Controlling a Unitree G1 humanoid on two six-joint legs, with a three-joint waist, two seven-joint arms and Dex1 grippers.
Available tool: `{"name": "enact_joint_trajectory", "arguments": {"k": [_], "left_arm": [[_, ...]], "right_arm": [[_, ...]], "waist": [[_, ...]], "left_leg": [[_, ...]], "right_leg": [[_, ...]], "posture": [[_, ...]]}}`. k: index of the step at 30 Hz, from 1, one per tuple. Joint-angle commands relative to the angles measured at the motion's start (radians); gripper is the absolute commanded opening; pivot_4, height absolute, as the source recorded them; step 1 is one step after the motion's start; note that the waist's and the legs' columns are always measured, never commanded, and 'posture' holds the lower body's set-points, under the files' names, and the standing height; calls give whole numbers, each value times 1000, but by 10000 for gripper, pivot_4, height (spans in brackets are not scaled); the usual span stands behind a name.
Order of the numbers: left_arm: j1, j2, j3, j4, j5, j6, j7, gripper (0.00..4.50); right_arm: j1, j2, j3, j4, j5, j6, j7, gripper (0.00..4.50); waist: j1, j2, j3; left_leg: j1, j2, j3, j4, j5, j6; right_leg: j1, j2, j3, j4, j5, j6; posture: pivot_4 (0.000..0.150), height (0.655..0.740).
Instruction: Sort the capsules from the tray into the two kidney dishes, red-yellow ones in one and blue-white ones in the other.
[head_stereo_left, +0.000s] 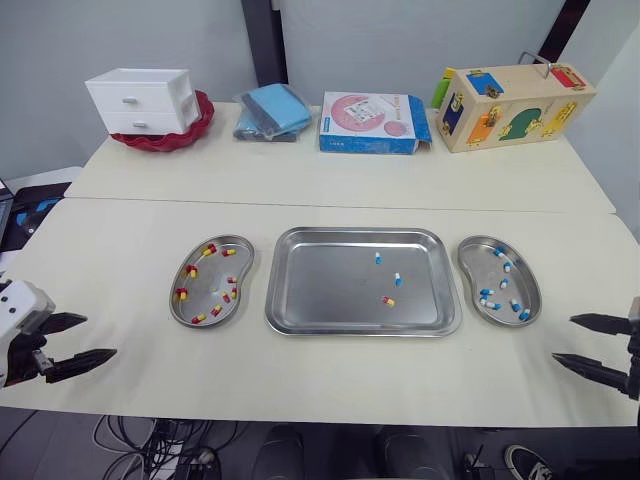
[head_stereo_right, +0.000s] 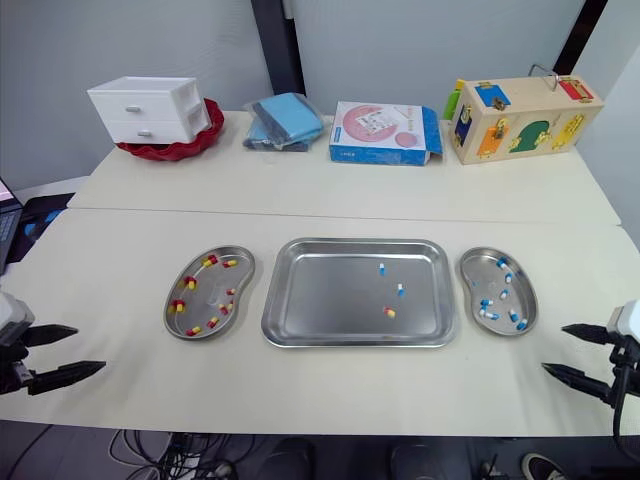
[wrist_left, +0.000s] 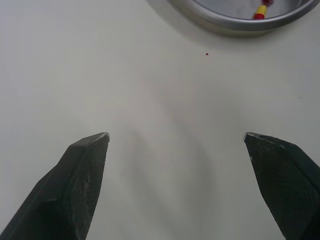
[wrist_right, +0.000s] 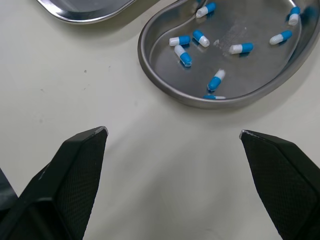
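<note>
A steel tray lies mid-table with two blue-white capsules and one red-yellow capsule in it. The left kidney dish holds several red-yellow capsules. The right kidney dish holds several blue-white capsules. My left gripper hovers open over bare table near the front left edge, short of its dish's rim. My right gripper is open near the front right edge, just short of the right dish. Both hold nothing.
Along the far side of the table stand a white drawer unit on a red bowl, a folded blue cloth, a blue and pink box and a wooden toy box. A seam crosses the table behind the dishes.
</note>
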Motion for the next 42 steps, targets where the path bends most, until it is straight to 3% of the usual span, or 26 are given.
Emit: {"name": "enact_joint_trajectory", "arguments": {"k": [1, 7, 12, 16, 19, 29, 39, 42], "left_arm": [[-3, 2, 5, -51, -15, 5, 10, 44885], [-14, 15, -10, -205, -79, 88, -34, 44885], [-171, 13, -138, -359, -167, 184, -29, 44885], [-368, -37, -317, -447, -209, 234, -15, 44885], [-556, -141, -496, -448, -183, 215, -20, 44885], [-890, -486, -853, -164, -1, -43, -99, 44885], [-1105, -730, -963, 315, 165, -379, -170, 44885], [-1136, -783, -974, 398, 196, -436, -182, 38985]], "right_arm": [[37, 7, -49, -60, 15, 3, 14, 45000], [152, 82, -81, -286, 92, 53, 11, 45000], [277, 194, -32, -530, 151, 116, -63, 45000], [284, 279, 41, -618, 113, 80, -150, 45000], [302, 345, 114, -678, 79, 59, -218, 45000], [306, 506, 307, -731, -53, -18, -430, 45000], [293, 529, 379, -767, -82, -3, -545, 45000], [305, 528, 388, -783, -81, 2, -566, 45000]], "waist": [[-1, 0, 0], [2, 0, 0], [13, -1, 0], [10, -2, -1], [9, -1, -1], [9, -1, -2], [8, -1, -2], [8, -1, -2]], "left_leg": [[0, 0, 0, 0, 0, 0], [-1, 0, 0, 0, 0, 0], [-1, 0, -1, 1, 0, 0], [-1, 0, -1, 1, 0, 0], [-1, 0, -1, 1, 0, 0], [-1, -1, -1, 2, 0, 0], [-2, -1, -2, 2, 0, 0], [-2, -1, -2, 2, 0, 0]], "right_leg": [[0, 0, 0, 0, 0, 0], [0, 0, 0, 0, 0, 0], [1, 0, -1, 0, 0, 0], [1, 0, -1, 0, 0, 0], [1, 0, 0, 0, 0, 0], [1, 1, -1, 1, 0, 0], [0, 1, -1, 1, 0, 0], [0, 1, -1, 1, 0, 0]], "posture": [[1500, 7400], [1500, 7400], [1500, 7400], [1500, 7400], [1500, 7400], [1500, 7400], [1500, 7400], [1500, 7400]]}}
